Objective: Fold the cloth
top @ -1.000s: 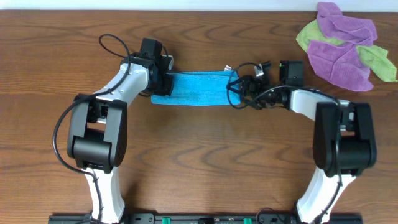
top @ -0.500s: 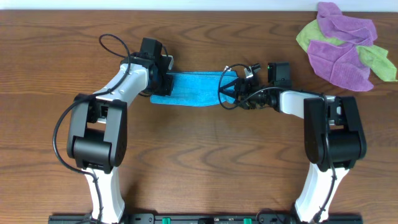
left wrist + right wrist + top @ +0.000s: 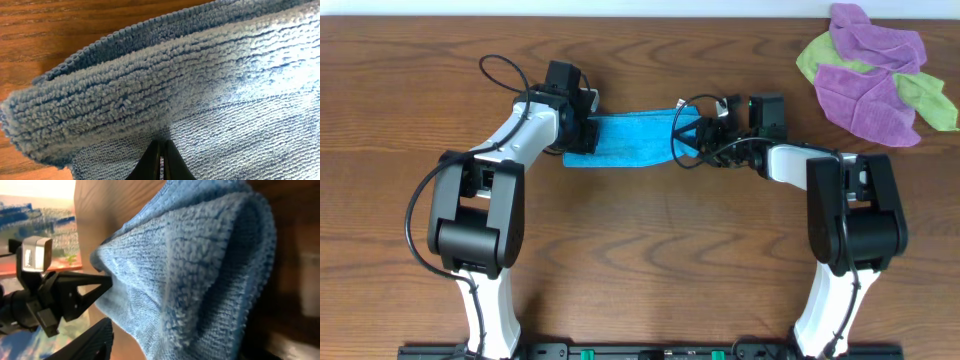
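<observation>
Cloth [image 3: 630, 140] is lying as a narrow strip at 12 o'clock on the table [image 3: 650, 260]. Left gripper [image 3: 582, 132] is clamping its 9 o'clock end and right gripper [image 3: 698, 135] is closing on the raised 3 o'clock end. Probably mid crosswise fold. Next move is carrying that end toward 9 o'clock, with edges matching.

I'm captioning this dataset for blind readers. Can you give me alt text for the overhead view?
Two robot arms are at a folded blue cloth on a wooden table, the left gripper holding one end and the right gripper closing on the other. Purple and green cloths lie piled at the far right corner.
</observation>
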### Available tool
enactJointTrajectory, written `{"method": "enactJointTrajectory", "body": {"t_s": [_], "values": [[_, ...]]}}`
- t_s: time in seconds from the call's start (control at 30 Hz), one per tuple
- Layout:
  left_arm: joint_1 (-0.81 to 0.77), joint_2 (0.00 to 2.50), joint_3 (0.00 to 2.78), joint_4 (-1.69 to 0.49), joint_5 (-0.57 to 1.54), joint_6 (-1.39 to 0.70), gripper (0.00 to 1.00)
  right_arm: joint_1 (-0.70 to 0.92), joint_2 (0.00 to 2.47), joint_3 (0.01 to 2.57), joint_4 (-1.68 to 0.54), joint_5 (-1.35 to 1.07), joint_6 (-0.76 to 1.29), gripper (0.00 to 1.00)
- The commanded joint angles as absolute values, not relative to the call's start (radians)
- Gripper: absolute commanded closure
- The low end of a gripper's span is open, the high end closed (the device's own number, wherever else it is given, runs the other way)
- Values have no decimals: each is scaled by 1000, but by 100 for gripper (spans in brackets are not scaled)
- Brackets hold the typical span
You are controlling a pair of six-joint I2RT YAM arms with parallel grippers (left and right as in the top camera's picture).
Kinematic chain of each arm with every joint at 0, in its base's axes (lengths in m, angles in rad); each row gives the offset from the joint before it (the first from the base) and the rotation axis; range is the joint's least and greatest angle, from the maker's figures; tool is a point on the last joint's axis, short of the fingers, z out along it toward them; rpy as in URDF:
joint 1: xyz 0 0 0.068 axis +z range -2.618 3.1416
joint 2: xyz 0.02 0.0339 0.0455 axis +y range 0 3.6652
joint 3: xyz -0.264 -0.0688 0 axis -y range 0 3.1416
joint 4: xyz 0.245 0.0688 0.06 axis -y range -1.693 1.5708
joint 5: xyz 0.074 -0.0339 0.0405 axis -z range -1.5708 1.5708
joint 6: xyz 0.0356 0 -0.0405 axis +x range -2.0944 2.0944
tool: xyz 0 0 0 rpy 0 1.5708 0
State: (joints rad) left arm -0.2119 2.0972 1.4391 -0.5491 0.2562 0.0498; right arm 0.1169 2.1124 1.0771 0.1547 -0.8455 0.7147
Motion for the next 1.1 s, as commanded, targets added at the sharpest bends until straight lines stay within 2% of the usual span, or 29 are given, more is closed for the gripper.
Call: {"method": "enactJointTrajectory", "body": {"t_s": [0.0,0.07,0.13,0.17,0.6,0.87,1.07], "values": [[-210,2110,1448,-552,264,57,94,118,2194,1041,123,-605,718,60],[-210,2110,1448,-552,264,57,94,118,2194,1041,123,-601,718,86],[-210,2110,1448,-552,264,57,94,118,2194,1041,123,-598,718,92],[-210,2110,1448,-552,264,57,94,118,2194,1041,123,-599,718,99],[-210,2109,1448,-553,297,56,94,156,2114,1100,108,-742,682,99],[-210,2109,1448,-553,297,54,94,212,1931,1101,88,-708,645,99],[-210,2109,1448,-552,308,49,94,207,1829,1120,-44,-641,579,99]]}}
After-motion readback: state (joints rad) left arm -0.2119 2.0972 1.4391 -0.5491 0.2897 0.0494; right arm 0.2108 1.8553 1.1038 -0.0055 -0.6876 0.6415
